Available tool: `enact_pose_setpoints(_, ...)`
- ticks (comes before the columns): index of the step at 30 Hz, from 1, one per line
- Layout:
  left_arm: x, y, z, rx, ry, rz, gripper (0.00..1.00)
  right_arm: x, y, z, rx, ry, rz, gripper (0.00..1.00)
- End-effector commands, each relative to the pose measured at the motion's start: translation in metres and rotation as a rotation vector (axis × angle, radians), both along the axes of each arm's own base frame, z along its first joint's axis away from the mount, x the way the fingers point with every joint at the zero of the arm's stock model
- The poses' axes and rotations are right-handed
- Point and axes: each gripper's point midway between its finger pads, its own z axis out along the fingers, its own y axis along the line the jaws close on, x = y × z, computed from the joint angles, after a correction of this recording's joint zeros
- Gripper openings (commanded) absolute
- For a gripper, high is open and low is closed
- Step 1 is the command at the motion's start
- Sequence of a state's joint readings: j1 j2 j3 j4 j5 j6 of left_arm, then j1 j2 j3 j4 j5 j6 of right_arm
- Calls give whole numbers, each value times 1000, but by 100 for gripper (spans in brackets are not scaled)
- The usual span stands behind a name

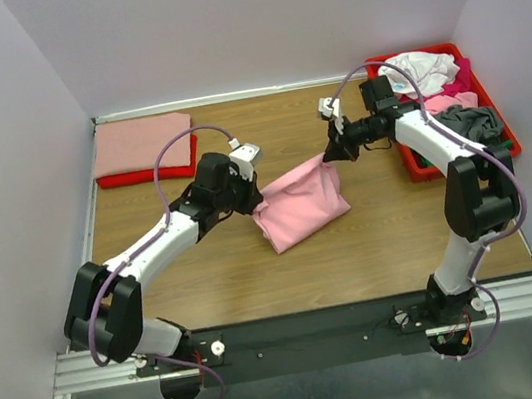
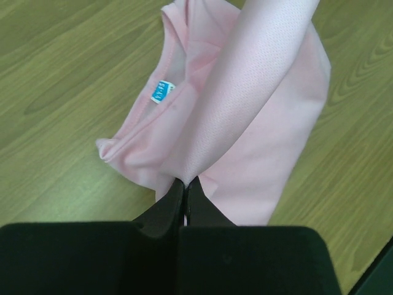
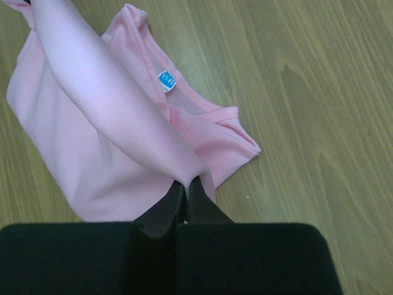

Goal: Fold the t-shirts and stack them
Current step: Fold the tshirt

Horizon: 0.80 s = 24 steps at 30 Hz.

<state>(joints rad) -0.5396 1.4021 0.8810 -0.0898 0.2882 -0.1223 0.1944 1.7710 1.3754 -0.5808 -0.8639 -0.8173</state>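
The light pink t-shirt (image 1: 299,204) sits in the middle of the wooden surface (image 1: 198,281), between the 2 arms. Its cloth is a smooth, fine knit, and a small blue neck label (image 2: 161,91) shows inside the collar. The left gripper (image 2: 185,184) is clamped tight on one end of a fold of the shirt, and the right gripper (image 3: 185,184) is clamped on the other end. A taut band of pink cloth stretches between the 2 pinches, raised above the rest of the shirt, which lies creased and partly doubled over on the surface.

At the far left corner a folded salmon t-shirt (image 1: 140,141) lies flat on something red. At the far right a red tray (image 1: 410,164) holds a loose heap of white, magenta and grey t-shirts (image 1: 440,81).
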Motion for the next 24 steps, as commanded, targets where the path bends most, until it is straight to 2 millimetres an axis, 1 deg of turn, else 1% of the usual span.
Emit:
enact_pose_setpoints(1,24,1,10,2,-61,-1,0,27,-1,0,-1,-19,-57,0)
enact_pose_setpoints(2,29,2,5,12,-56,6,0,30,0,-7,-7,-7,-62,0)
enact_pose_setpoints(3,35,4,0,21,-53,17,0,34,0,-7,-3,-9,-74,0)
enact_pose_setpoints(4,37,5,3,19,-60,19,0,38,0,-9,-4,-6,-82,0)
enact_pose_setpoints(5,40,5,-4,28,-49,18,0,40,-1,-12,-8,-5,-90,1)
enact_pose_setpoints(6,42,5,-6,31,-47,17,0,44,-1,-17,-12,0,-97,0)
enact_pose_setpoints(7,48,6,-9,31,-44,20,0,47,0,-18,-10,4,-103,0)
enact_pose_setpoints(10,58,5,-12,24,-49,20,0,54,-2,-27,-25,7,-127,0)
enact_pose_setpoints(11,60,5,-18,24,-34,15,0,55,-3,-29,-28,16,-138,0)
enact_pose_setpoints(12,62,5,-21,25,-25,14,0,57,-3,-31,-32,13,-145,0)
enact_pose_setpoints(13,65,4,-21,23,-28,14,0,59,-5,-33,-36,12,-154,1)
enact_pose_setpoints(14,67,5,-27,29,-14,10,0,60,-5,-35,-38,16,-162,0)
enact_pose_setpoints(15,69,5,-30,32,-10,10,0,60,-6,-36,-41,19,-167,0)
enact_pose_setpoints(16,74,3,-27,23,-28,14,0,62,-6,-36,-42,11,-174,1)
enact_pose_setpoints(17,76,4,-31,29,-21,16,0,63,-6,-36,-40,14,-182,1)
enact_pose_setpoints(24,87,4,-34,28,-32,25,0,70,-7,-41,-40,20,-222,0)
